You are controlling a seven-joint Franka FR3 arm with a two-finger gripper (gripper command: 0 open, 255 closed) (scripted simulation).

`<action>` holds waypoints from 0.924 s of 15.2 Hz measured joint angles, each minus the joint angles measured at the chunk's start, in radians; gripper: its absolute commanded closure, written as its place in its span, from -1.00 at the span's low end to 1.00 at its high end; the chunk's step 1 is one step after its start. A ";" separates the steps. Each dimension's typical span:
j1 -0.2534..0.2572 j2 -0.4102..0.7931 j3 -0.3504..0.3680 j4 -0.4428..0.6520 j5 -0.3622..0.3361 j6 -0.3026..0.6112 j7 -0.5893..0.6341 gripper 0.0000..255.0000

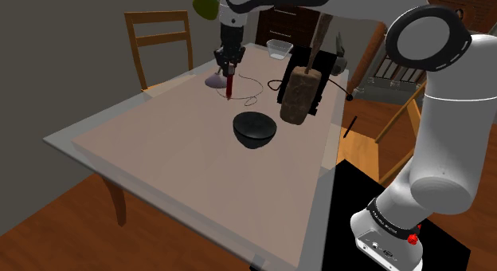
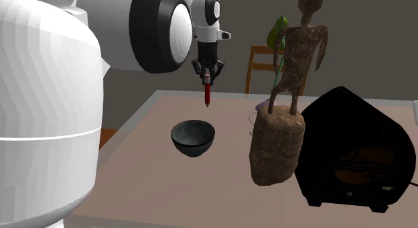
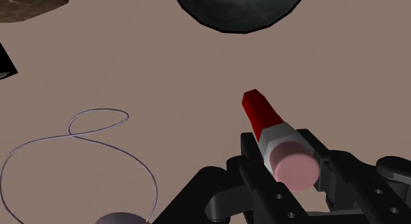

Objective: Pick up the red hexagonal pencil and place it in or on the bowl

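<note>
Carrying the red hexagonal pencil (image 1: 228, 86) across to the dark round bowl (image 1: 255, 130) is the step in hand, by my reading. The black two-finger gripper (image 1: 228, 66) hangs in the upper middle of the shoulder view. Its fingers are clamped on the pencil close to the grey band and pink eraser end, so the red shaft points straight down, clear of the pale desk (image 1: 159, 158). The bowl sits on the desk lower and to the right of the pencil in that view, apart from it. In the second exterior view it lies below and slightly left of the pencil tip.

To do it well, I would travel sideways at this height until the tip stands over the middle of the bowl, not its rim. Then I would lower until the tip is inside the wall before parting the fingers. A pencil let go upright will likely topple, so a low release should leave it leaning on the wall rather than bouncing out. The rough brown figure on its rock-like base (image 1: 301, 94) stands just right of the bowl in the shoulder view, so the approach should favour the bowl's left side. The thin looped cord (image 3: 79, 134) on the desk below need not be touched
</note>
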 measured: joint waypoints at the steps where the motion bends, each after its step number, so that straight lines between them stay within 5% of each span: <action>1: 0.000 -0.001 0.000 0.012 0.000 -0.012 -0.001 1.00; 8: 0.005 -0.003 0.002 0.095 0.001 -0.098 -0.002 1.00; 14: -0.026 -0.261 0.007 -0.211 0.045 -0.047 -0.014 1.00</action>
